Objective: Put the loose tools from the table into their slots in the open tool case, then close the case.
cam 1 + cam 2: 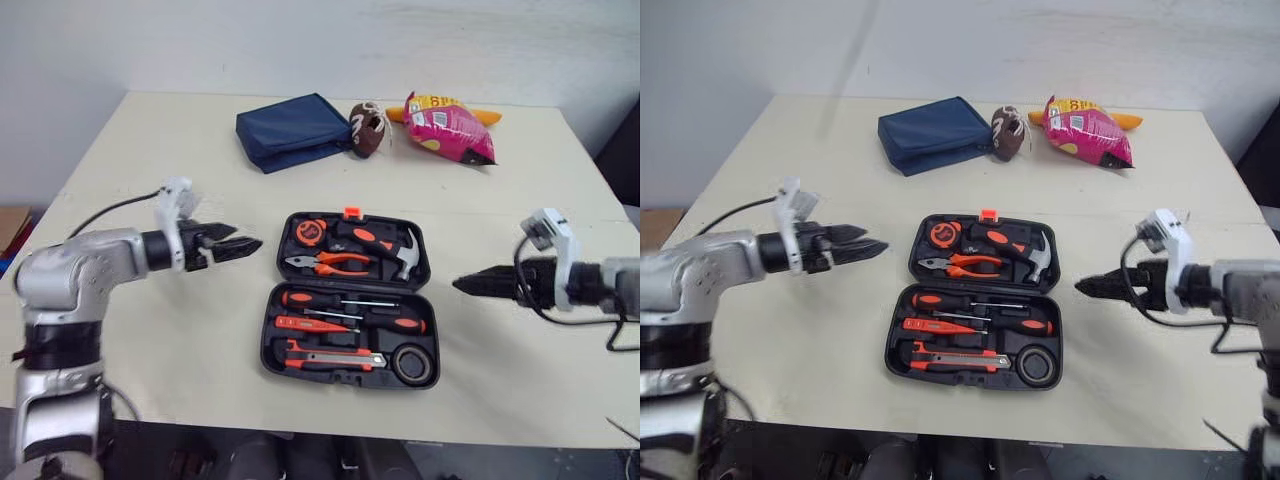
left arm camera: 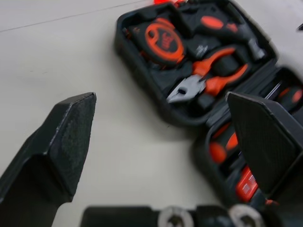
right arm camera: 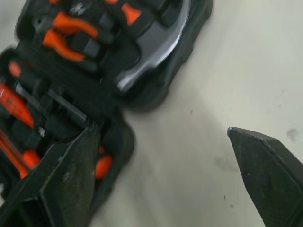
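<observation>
The tool case (image 1: 270, 340) lies open and flat on the worktop (image 1: 150, 160), between the two sets of fingers and touched by neither. Its upper half is seen to hold a tape measure (image 1: 310, 232), pliers (image 1: 335, 263) and a hammer (image 1: 400, 250). In the lower half, screwdrivers (image 1: 340, 298), a utility knife (image 1: 330, 355) and a roll of black tape (image 1: 413, 363) are seated in their slots.

The left gripper (image 1: 248, 238) is held above the worktop just beside the upper half of the case and is pointed toward it. Its fingers (image 2: 66, 137) are spread wide and nothing is held. The right gripper (image 1: 460, 284) is held on the opposite side, near the hinge line of the case. Its fingers (image 3: 265, 165) are likewise set well apart and are empty.

Well beyond both sets of fingers, at the far side of the worktop, a navy pouch (image 1: 292, 130), a small brown football-shaped item (image 1: 368, 128) and a pink snack bag (image 1: 450, 132) are noted in a row.
</observation>
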{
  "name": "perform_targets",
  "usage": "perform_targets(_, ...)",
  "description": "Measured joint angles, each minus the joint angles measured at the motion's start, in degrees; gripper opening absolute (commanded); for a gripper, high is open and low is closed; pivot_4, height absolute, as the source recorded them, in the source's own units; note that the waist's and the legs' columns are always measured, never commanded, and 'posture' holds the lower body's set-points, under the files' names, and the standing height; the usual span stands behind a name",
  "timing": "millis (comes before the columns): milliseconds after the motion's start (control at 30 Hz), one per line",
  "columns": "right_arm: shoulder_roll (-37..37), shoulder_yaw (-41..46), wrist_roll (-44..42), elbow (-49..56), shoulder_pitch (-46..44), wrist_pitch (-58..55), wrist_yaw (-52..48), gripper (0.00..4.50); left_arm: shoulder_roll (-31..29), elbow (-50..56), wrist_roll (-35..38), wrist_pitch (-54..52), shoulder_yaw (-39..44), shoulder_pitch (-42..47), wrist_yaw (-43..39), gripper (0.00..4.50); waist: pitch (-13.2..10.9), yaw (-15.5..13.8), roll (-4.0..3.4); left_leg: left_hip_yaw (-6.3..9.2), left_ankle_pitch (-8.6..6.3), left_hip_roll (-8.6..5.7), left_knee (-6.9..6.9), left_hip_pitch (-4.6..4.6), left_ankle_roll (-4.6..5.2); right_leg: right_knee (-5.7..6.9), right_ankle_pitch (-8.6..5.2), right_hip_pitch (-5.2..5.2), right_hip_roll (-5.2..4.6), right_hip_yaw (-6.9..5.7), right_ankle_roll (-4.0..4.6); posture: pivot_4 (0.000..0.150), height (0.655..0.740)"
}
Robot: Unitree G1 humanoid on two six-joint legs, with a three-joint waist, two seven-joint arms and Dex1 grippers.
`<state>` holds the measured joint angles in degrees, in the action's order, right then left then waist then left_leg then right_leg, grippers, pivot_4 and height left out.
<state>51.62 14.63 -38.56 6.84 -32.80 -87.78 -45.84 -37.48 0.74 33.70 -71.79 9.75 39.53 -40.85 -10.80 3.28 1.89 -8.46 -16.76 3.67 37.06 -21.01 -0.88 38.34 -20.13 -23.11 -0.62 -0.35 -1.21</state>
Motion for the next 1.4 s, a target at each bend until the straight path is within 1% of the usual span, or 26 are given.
perform_targets(33, -2.1, -0.1, 0.5, -1.3, -2.5, -2.4, 2.7, 4.50, -0.1, -1.1, -0.3, -2.0, -1.7, 1.2, 1.2, 4.45, 0.0, 0.0, 0.05, -0.03, 0.12, 0.02, -0.01, -0.25, -0.15, 0.09, -0.01, -0.31, 0.06, 0.05, 0.01, 0.150, 0.7400)
perform_targets(100, -5.2, -1.0, 1.1, -3.8, -5.5, -3.7, 6.0, 4.50, 0.4, -4.6, -2.4, -2.5, -3.7, 2.9, 3.4, 4.45, 0.0, 0.0, 0.04, -0.08, 0.16, 0.01, -0.05, -0.35, -0.20, 0.21, -0.04, -0.57, 0.11, 0.16, 0.06, 0.150, 0.7400)
perform_targets(167, -8.1, -3.5, 1.5, -5.5, -7.9, -4.1, 9.3, 4.50, 2.9, -8.8, -4.7, -1.9, -4.6, 5.4, 6.2, 4.45, 0.0, -0.2, 0.03, -0.09, 0.19, 0.02, -0.05, -0.59, -0.24, 0.29, -0.05, -0.85, 0.12, 0.17, 0.08, 0.150, 0.7400)
perform_targets(233, -9.2, -6.0, 2.5, -6.5, -9.5, -4.4, 11.4, 4.50, 4.2, -11.1, -5.4, -1.2, -5.9, 6.7, 6.8, 4.45, 0.0, -0.3, 0.03, -0.14, 0.18, 0.01, -0.03, -0.74, -0.24, 0.30, -0.06, -1.01, 0.11, 0.20, 0.10, 0.150, 0.7400)
perform_targets(333, -10.2, -7.0, 3.9, -8.7, -11.5, -4.4, 13.6, 4.50, 5.3, -13.2, -6.2, -0.4, -6.9, 7.4, 7.0, 4.45, 0.0, -0.2, 0.03, -0.23, 0.20, -0.01, 0.18, -1.26, -0.20, 0.51, -0.05, -1.54, 0.06, 0.28, 0.09, 0.150, 0.7400)
perform_targets(500, -11.1, -8.6, 5.3, -11.0, -12.0, -4.4, 15.4, 4.50, 6.4, -14.5, -7.2, 0.4, -9.1, 8.0, 6.9, 4.45, 0.0, -0.3, 0.02, -0.23, 0.27, -0.02, 0.23, -1.18, -0.18, 0.68, -0.05, -1.53, 0.07, 0.31, 0.10, 0.150, 0.7400)
perform_targets(767, -11.3, -8.9, 6.4, -11.8, -12.2, -4.4, 16.8, 4.50, 8.9, -15.2, -8.2, 1.1, -9.2, 8.6, 8.3, 4.45, 0.0, -0.2, 0.02, -0.23, 0.41, -0.08, 0.42, -1.10, -0.18, 1.00, -0.02, -1.50, 0.07, 0.39, 0.11, 0.150, 0.7400)
perform_targets(900, -12.3, -8.9, 7.0, -12.4, -12.8, -4.4, 17.5, 4.50, 9.2, -15.4, -8.4, 0.7, -10.3, 9.2, 8.1, 4.45, 0.0, 0.0, 0.04, -0.23, 0.42, -0.07, 0.46, -1.07, -0.19, 1.07, -0.02, -1.49, 0.07, 0.41, 0.11, 0.150, 0.7400)
perform_targets(933, -12.8, -8.8, 7.2, -13.0, -13.2, -4.4, 17.8, 4.50, 9.2, -15.4, -8.4, 0.4, -10.6, 9.4, 7.9, 4.20, 0.0, 0.0, 0.06, -0.23, 0.42, -0.07, 0.46, -1.05, -0.20, 1.08, -0.02, -1.48, 0.08, 0.41, 0.11, 0.150, 0.7400)
perform_targets(1000, -13.7, -8.4, 8.0, -13.9, -13.8, -4.4, 18.4, 3.97, 9.3, -15.5, -8.4, 0.0, -11.1, 9.4, 7.3, 3.56, 0.1, 0.2, 0.09, -0.24, 0.43, -0.06, 0.48, -0.99, -0.22, 1.11, -0.02, -1.44, 0.08, 0.42, 0.11, 0.150, 0.7400)
perform_targets(1067, -15.1, -7.8, 8.5, -14.6, -14.1, -4.2, 19.0, 3.25, 9.7, -16.4, -8.4, -0.1, -11.4, 9.4, 6.9, 2.73, 0.1, 0.3, 0.10, -0.25, 0.44, -0.06, 0.51, -0.98, -0.23, 1.16, -0.01, -1.44, 0.08, 0.43, 0.12, 0.150, 0.7400)
perform_targets(1133, -16.6, -7.5, 8.6, -15.0, -14.4, -3.8, 19.2, 2.18, 9.7, -17.3, -8.5, 0.0, -11.2, 9.5, 6.2, 1.73, 0.1, 0.2, 0.09, -0.26, 0.47, -0.06, 0.51, -0.93, -0.27, 1.19, -0.01, -1.41, 0.08, 0.43, 0.12, 0.150, 0.7400)
perform_targets(1267, -18.5, -5.9, 8.5, -15.0, -14.9, -4.4, 19.8, 0.20, 9.5, -17.3, -8.8, 0.3, -10.6, 9.6, 5.7, 0.18, 0.2, -0.1, 0.20, -0.25, 0.49, -0.08, 0.54, -0.68, -0.25, 1.15, 0.02, -1.10, 0.04, 0.44, 0.14, 0.150, 0.7400)
perform_targets(1300, -19.4, -4.8, 8.9, -15.0, -14.8, -4.4, 20.4, 0.01, 9.4, -17.2, -8.8, 0.3, -10.5, 9.6, 5.7, 0.03, 0.2, -0.1, 0.21, -0.25, 0.48, -0.08, 0.53, -0.50, -0.24, 1.10, 0.03, -0.90, 0.04, 0.44, 0.14, 0.150, 0.7400)
perform_targets(1333, -20.5, -3.1, 9.3, -14.6, -14.2, -4.1, 21.2, 0.01, 9.4, -17.2, -9.0, 0.9, -10.3, 9.5, 5.7, 0.03, 0.2, -0.1, 0.21, -0.24, 0.48, -0.11, 0.46, -0.23, -0.23, 1.05, 0.04, -0.64, 0.02, 0.44, 0.14, 0.150, 0.7400)
perform_targets(1400, -21.7, -1.5, 9.3, -12.5, -12.4, -2.8, 21.5, 0.01, 9.8, -17.1, -9.1, 2.2, -9.6, 9.0, 5.7, 0.03, 0.2, -0.1, 0.21, -0.22, 0.47, -0.12, 0.33, -0.17, -0.22, 0.98, 0.04, -0.59, 0.02, 0.43, 0.14, 0.150, 0.7400)
